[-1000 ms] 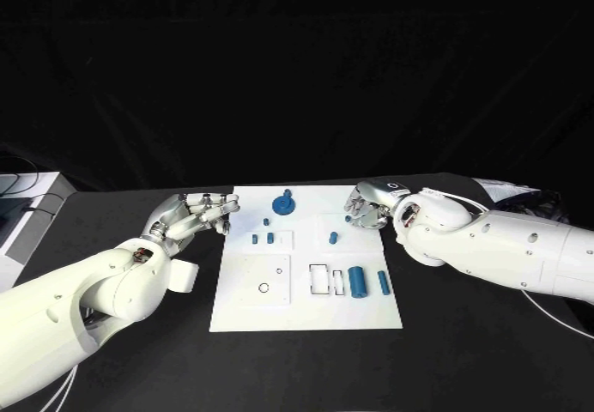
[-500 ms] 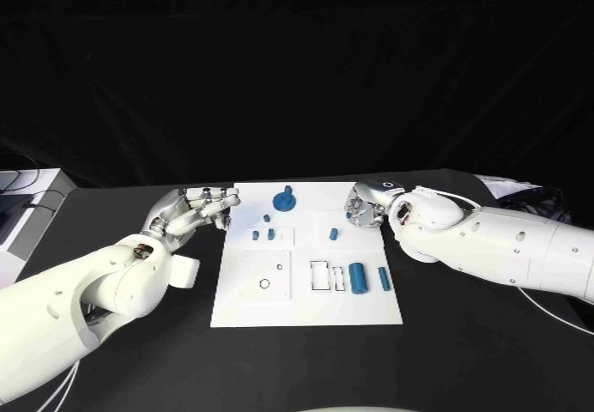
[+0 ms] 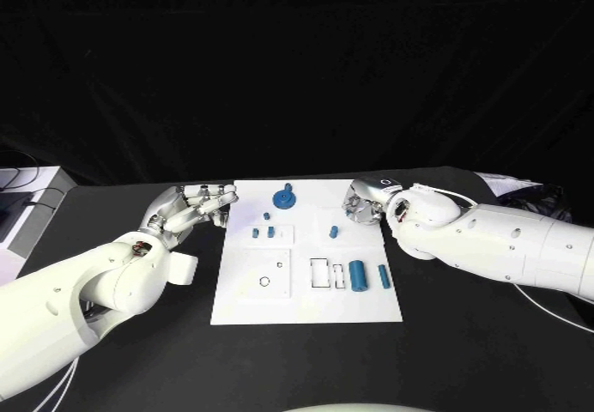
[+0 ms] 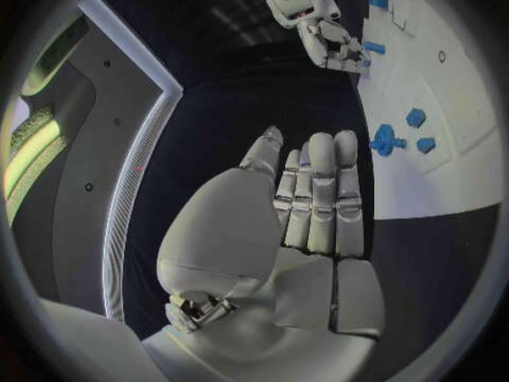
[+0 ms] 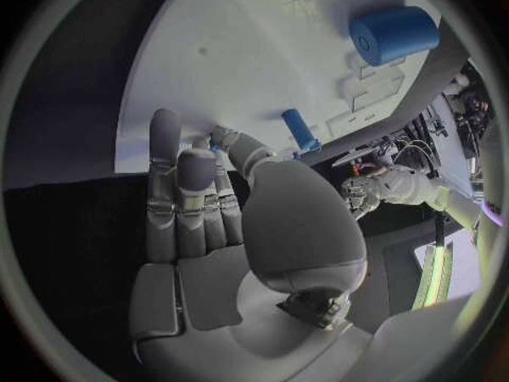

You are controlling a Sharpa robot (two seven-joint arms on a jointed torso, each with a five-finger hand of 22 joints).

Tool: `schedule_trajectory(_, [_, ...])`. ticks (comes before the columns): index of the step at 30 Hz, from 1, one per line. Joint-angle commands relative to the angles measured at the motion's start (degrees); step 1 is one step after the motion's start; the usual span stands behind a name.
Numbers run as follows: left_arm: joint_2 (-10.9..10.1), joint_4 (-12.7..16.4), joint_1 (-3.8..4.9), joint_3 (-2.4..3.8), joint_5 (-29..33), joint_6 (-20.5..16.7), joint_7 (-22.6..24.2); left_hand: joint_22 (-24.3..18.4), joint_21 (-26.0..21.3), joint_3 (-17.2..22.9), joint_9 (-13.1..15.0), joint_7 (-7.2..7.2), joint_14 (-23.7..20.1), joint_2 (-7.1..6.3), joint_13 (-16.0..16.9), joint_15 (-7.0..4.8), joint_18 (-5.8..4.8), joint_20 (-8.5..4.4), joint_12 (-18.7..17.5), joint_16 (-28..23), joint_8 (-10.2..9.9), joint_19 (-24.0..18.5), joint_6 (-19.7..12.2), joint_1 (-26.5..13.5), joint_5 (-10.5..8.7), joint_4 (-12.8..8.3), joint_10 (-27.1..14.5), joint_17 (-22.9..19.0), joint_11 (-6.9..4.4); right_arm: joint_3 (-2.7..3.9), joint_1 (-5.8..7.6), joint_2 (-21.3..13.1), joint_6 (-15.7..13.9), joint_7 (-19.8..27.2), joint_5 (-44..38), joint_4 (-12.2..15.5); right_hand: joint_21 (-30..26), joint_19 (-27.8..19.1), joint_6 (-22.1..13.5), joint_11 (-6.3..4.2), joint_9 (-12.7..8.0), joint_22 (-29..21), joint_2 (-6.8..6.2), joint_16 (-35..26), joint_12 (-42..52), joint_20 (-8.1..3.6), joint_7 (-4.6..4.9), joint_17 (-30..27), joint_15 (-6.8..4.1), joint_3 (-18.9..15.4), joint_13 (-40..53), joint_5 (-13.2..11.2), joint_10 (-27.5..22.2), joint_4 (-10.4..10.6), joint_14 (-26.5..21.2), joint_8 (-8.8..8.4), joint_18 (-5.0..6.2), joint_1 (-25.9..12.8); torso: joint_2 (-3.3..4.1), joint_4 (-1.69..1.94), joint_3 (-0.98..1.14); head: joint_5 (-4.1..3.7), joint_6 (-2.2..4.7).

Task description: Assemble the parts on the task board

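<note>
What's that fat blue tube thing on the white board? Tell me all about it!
The fat blue cylinder is a short, smooth, plastic-looking part, the thickest of the blue pieces. It lies on its side on the task board, near the board's right edge, its length running away from the robot. A thinner blue pin lies just to its right, and outlined rectangular slots sit to its left. In the right wrist view its flat round end shows. Neither robot hand touches it.

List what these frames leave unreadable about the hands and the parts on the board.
- Right hand, head view: the back of the hand partly covers its fingers; whether they touch the task board is unclear.
- Right wrist view: the thumb hides the fingertips at the board's edge.
- Small blue pegs, head view: too small to tell standing from lying.
- Left hand: holds nothing visible.
</note>
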Motion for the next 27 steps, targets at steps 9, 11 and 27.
schedule_trajectory(9, [0.12,0.21,-0.03,0.10,0.06,1.45,-0.51,0.89,1.01,-0.02,0.02,-0.27,0.63,0.67,-0.05,0.11,0.91,0.13,0.46,1.14,-0.08,0.82,0.31,0.94,0.21,-0.69,-0.29,0.59,-0.22,-0.28,-0.54,0.18,2.93,1.57,0.90,0.75,0.72,-0.95,2.34,-0.64,0.12,2.28,0.55,0.28,0.02,-0.62,-0.57,0.28,-0.85,1.11,0.14,0.55,2.12,-1.43,-0.10,-0.07,0.62,1.06,-0.04,-0.02,-0.04,-0.20,-0.14])
schedule_trajectory(11, [0.14,0.24,-0.03,0.11,0.04,1.53,-0.57,0.89,1.01,-0.02,0.02,-0.27,0.63,0.67,-0.05,0.11,0.91,0.13,0.46,1.14,-0.08,0.82,0.31,0.94,0.21,-0.69,-0.29,0.59,-0.22,-0.28,-0.55,0.21,3.12,1.61,0.88,0.85,0.77,-1.06,2.28,-0.49,0.12,2.62,0.60,0.27,-0.02,-0.58,-0.55,0.32,-0.76,1.19,0.10,0.70,1.64,-1.56,-0.10,-0.05,0.65,0.96,-0.03,0.00,-0.04,-0.21,-0.12])
schedule_trajectory(27, [0.21,0.19,-0.03,0.13,-0.09,1.63,-0.92,1.18,1.07,0.10,0.03,-0.27,0.54,0.81,-0.05,0.14,0.95,0.17,0.51,1.15,-0.03,0.67,0.64,1.02,0.20,-1.00,-0.34,0.65,-0.20,-0.31,-0.60,0.43,3.76,0.41,-0.64,0.76,0.88,-1.41,5.19,-1.44,0.50,5.74,4.13,0.53,-0.03,-1.11,-1.53,0.85,-1.40,2.27,0.12,0.80,4.15,-3.36,0.02,0.11,0.61,1.50,-0.08,0.06,-0.02,-0.10,-0.28])
